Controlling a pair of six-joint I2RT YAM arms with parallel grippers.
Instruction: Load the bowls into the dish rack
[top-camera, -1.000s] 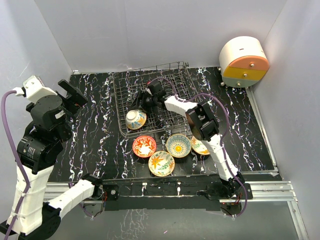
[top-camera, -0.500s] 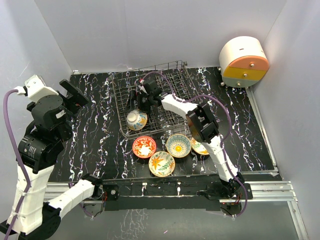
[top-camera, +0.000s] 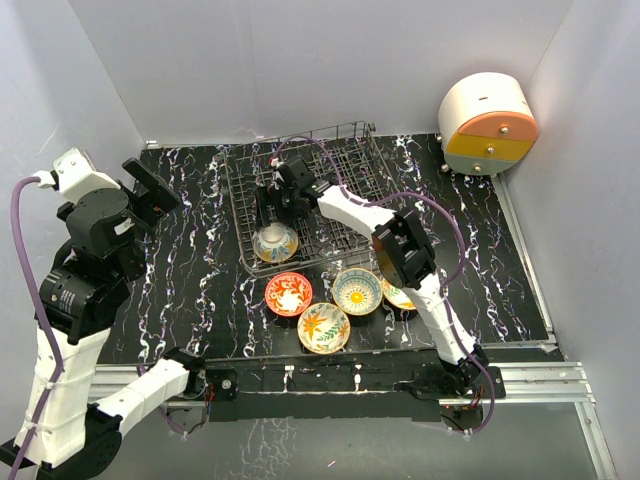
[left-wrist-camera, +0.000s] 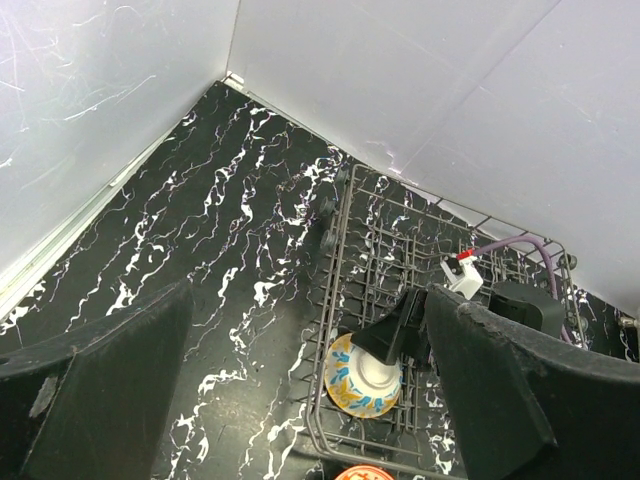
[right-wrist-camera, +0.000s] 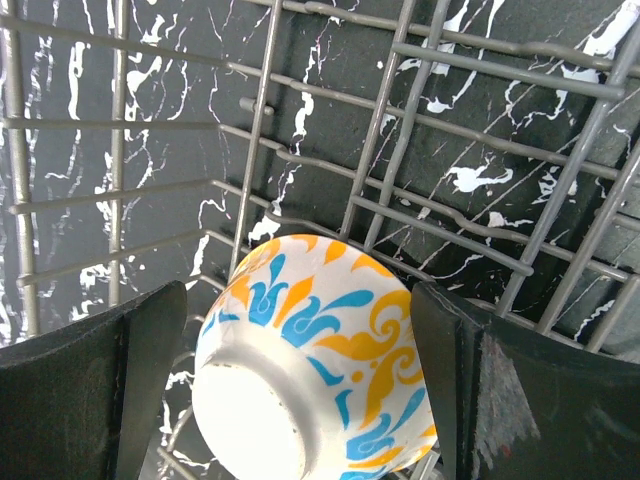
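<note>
Right gripper (top-camera: 277, 203) hovers, jaws spread, over blue-orange bowl (top-camera: 274, 241) tilted base-up in dish rack (top-camera: 345, 165) near-left corner; placement looks done, so next lift clear and fetch red bowl (top-camera: 289, 293) off tabletop (top-camera: 200, 260).

You have bright, even, diffuse light over the dish rack (top-camera: 305, 190); shadows beneath it are faint and soft. No glare on the tabletop (top-camera: 190, 270) left of the rack. Top view sharp. Wrist views: rack wires crisp, fingers (right-wrist-camera: 70, 400) flanking them dark, slightly soft.
</note>
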